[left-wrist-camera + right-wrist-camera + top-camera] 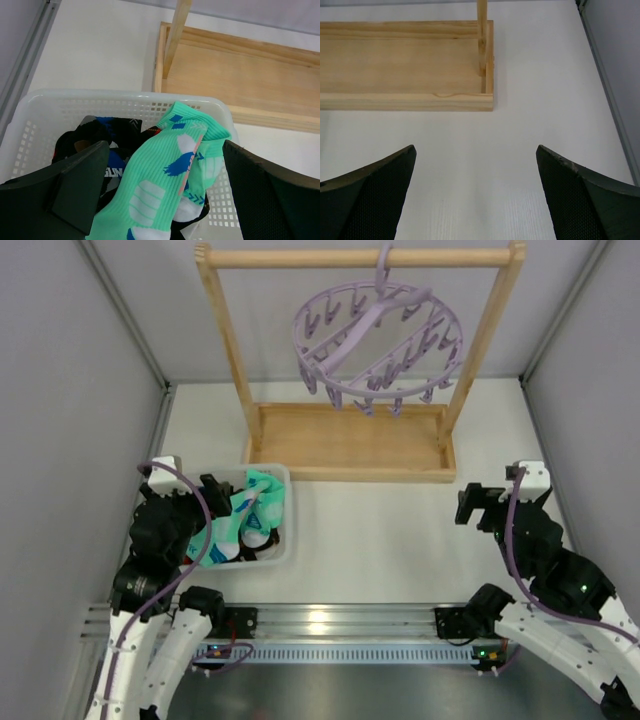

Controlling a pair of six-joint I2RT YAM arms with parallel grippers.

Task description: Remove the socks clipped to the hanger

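The lavender hanger (380, 340) hangs by its hook from the wooden rail, and I see no sock on its clips. The socks lie in a white basket (283, 540): a teal-mint sock (170, 170) with blue and white marks is draped on top towards the right rim, with dark socks (95, 132) under it. My left gripper (165, 145) hovers open over the basket. The teal sock (255, 505) lies between its wide-spread fingers, neither of which pinches it. My right gripper (476, 147) stands open over bare table at the right, nothing between its fingers.
The wooden rail frame (350, 445) stands behind the basket, its tray base (405, 65) and right post ahead of the right gripper (478, 508). Grey walls close in both sides. A metal rail runs along the near edge.
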